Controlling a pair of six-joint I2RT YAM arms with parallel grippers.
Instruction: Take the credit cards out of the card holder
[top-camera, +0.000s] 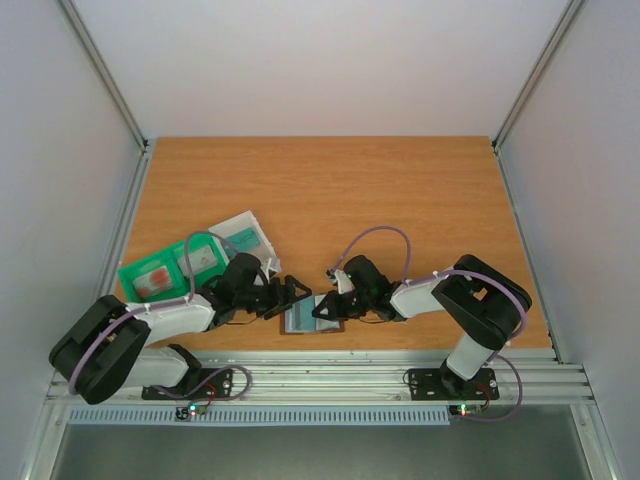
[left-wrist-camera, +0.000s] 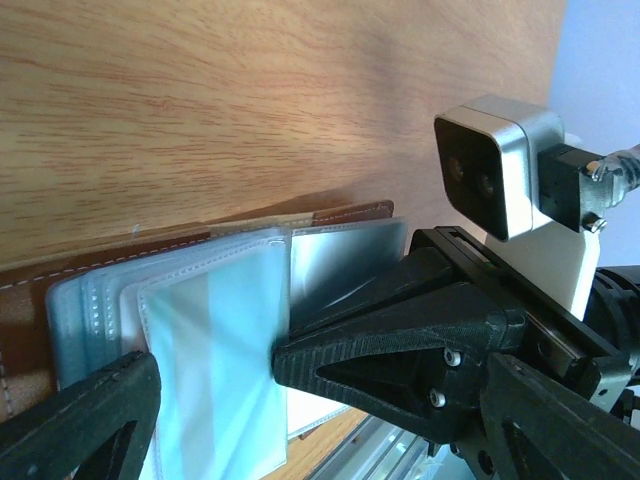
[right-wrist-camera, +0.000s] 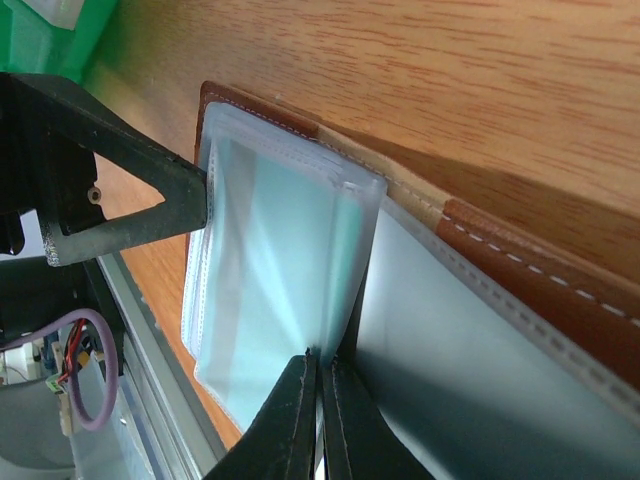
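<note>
While the right tool (right-wrist-camera: 320, 362) pinches a clear pocket of the open card holder (right-wrist-camera: 540, 280), the left tool (left-wrist-camera: 215, 365) gapes wide astride it.
Holder on the counter's (top-camera: 330, 190) near edge; credit cards (top-camera: 156, 280) in green tray (top-camera: 133, 273).

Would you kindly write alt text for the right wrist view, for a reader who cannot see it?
The right claw, shut, pinches the edge of a clear plastic sleeve standing up from the open brown card holder on a wooden table. The left claw's finger touches the sleeve's opposite edge.
</note>
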